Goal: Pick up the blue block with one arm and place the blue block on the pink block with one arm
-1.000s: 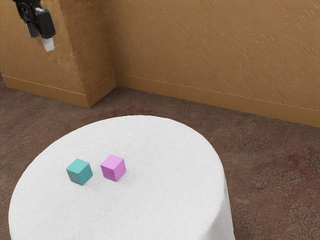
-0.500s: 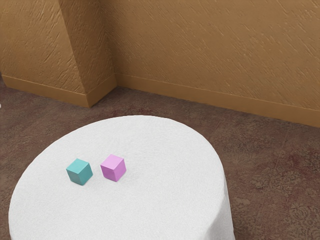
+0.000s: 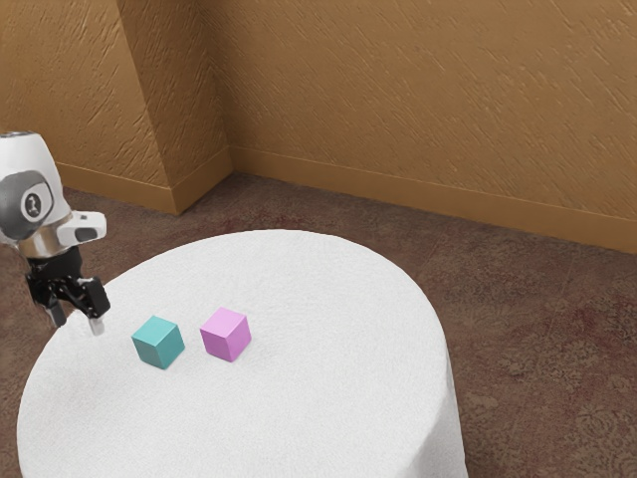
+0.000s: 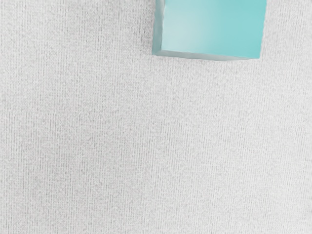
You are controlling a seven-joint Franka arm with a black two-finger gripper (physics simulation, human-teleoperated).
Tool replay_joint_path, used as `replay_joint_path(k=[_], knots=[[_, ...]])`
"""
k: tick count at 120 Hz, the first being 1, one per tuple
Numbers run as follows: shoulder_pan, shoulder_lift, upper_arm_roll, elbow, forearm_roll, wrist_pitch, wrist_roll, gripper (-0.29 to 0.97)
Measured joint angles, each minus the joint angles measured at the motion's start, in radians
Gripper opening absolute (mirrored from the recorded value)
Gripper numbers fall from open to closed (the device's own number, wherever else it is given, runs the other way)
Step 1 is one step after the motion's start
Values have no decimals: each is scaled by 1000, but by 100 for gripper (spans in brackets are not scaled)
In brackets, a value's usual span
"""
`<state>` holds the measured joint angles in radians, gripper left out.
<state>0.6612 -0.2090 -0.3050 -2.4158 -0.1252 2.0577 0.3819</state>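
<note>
**Blue block** (image 3: 157, 342): one teal-blue cube, flat on the white-clothed round worktop (image 3: 318, 398), one corner turned toward the exterior camera. Nothing grips it and nothing rests on it.

**Pink block** (image 3: 225, 334): one cube on the same cloth, just beside the blue block on the exterior view's right. A narrow gap separates the two, so they do not touch.

**Jaws:** black, pointing down, spread apart with nothing between them. They stand on the exterior view's left of the blue block, near it but clear of it, low over the worktop's rim. The blue block lies outside the jaws, not between them.

**Wrist view:** the blue block (image 4: 209, 29) shows ahead of the hand, with plain white cloth beneath the hand itself.

**Arm** (image 3: 25, 199): white and grey, rising above the jaws, further from the blue block.

**Surroundings:** brown carpet (image 3: 537, 329) and tan textured walls (image 3: 418, 90) behind the blue block.
</note>
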Motion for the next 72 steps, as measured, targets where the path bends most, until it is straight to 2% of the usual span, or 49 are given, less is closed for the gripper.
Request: replay_joint_path(k=[8,16,29,40,72], knots=[[88,9,-126,0,-17,52,-24,68],[130,6,-178,-4,-7,103,-46,68],[145,11,-198,-22,46,196,-76,67],[135,78,-202,-29,78,283,-98,67],[129,131,-221,-53,99,443,-165,65]])
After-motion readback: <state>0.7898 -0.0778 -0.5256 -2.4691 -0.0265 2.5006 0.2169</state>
